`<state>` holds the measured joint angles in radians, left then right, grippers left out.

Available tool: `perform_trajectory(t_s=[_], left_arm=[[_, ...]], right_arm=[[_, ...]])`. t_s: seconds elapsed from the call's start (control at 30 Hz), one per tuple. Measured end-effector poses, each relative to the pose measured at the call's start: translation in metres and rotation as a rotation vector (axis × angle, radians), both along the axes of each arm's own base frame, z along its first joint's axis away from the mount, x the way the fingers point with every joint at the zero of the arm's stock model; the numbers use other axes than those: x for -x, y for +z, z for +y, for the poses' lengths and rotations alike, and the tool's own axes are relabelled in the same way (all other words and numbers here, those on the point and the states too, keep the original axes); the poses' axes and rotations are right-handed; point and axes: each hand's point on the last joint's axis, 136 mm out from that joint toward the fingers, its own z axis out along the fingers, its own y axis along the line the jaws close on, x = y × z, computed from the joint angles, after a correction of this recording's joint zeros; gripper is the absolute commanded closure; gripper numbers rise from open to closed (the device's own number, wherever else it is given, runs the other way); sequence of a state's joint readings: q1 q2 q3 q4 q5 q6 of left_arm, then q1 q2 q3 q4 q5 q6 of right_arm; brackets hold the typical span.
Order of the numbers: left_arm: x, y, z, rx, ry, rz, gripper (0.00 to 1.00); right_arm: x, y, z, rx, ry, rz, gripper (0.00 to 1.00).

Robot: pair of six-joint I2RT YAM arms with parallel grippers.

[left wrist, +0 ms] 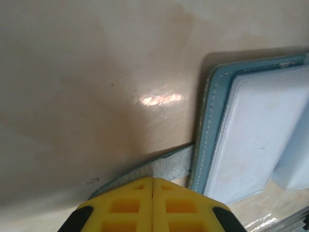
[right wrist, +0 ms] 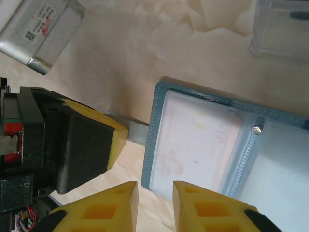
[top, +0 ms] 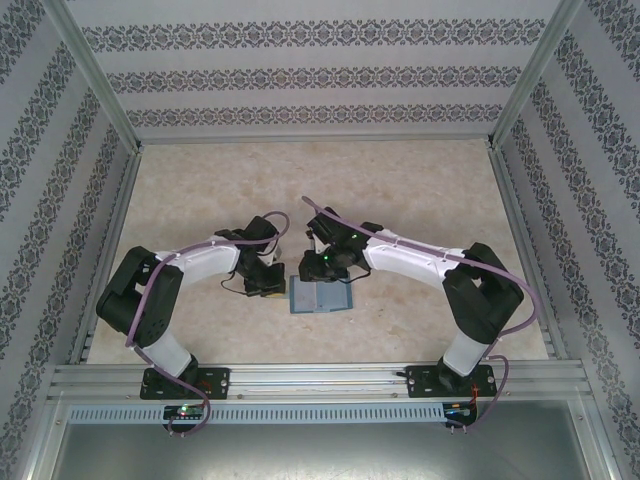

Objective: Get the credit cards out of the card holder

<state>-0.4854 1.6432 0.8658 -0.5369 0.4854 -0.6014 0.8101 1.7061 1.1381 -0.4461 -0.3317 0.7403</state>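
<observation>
The card holder [top: 321, 298] lies open on the table [top: 200, 190], a little toward six o'clock from the middle, with the credit cards [right wrist: 203, 145] tucked in its sleeves. At its nine o'clock the left gripper [left wrist: 152, 186] has its jaws pinched on the side tab [left wrist: 166, 166]. At twelve o'clock the right gripper [right wrist: 154, 189] hovers with jaws slightly parted, holding nothing.

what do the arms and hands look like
The left arm and right arm have white links, black joints and a purple cable along each. The left hand and right hand have chunky yellow fingers with square recesses and black trim.
</observation>
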Motion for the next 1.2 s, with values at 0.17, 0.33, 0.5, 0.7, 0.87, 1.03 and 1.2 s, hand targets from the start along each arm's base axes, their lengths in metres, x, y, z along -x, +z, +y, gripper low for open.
perform_trajectory(t_s=[0.17, 0.33, 0.5, 0.7, 0.87, 1.03, 1.2], left_arm=[[0.002, -0.002, 0.001, 0.000, 0.000, 0.003, 0.95], [0.002, -0.002, 0.001, 0.000, -0.001, 0.001, 0.94], [0.002, -0.002, 0.001, 0.002, 0.000, -0.001, 0.94], [0.002, -0.003, 0.001, 0.008, 0.000, -0.012, 0.94], [0.002, -0.002, 0.001, 0.011, 0.000, -0.018, 0.94], [0.002, -0.002, 0.001, 0.011, 0.000, -0.018, 0.94], [0.002, -0.002, 0.001, 0.011, 0.000, -0.018, 0.94]], right_arm=[[0.003, -0.004, 0.003, -0.012, -0.029, 0.018, 0.74], [0.009, -0.010, 0.010, -0.026, -0.043, 0.047, 0.74], [0.013, -0.021, 0.020, -0.034, -0.043, 0.076, 0.75], [0.017, -0.034, 0.028, -0.039, -0.047, 0.113, 0.75], [0.017, -0.044, 0.029, -0.027, -0.053, 0.129, 0.76], [0.017, -0.053, 0.028, -0.010, -0.061, 0.146, 0.74], [0.019, -0.055, 0.027, -0.001, -0.064, 0.150, 0.69]])
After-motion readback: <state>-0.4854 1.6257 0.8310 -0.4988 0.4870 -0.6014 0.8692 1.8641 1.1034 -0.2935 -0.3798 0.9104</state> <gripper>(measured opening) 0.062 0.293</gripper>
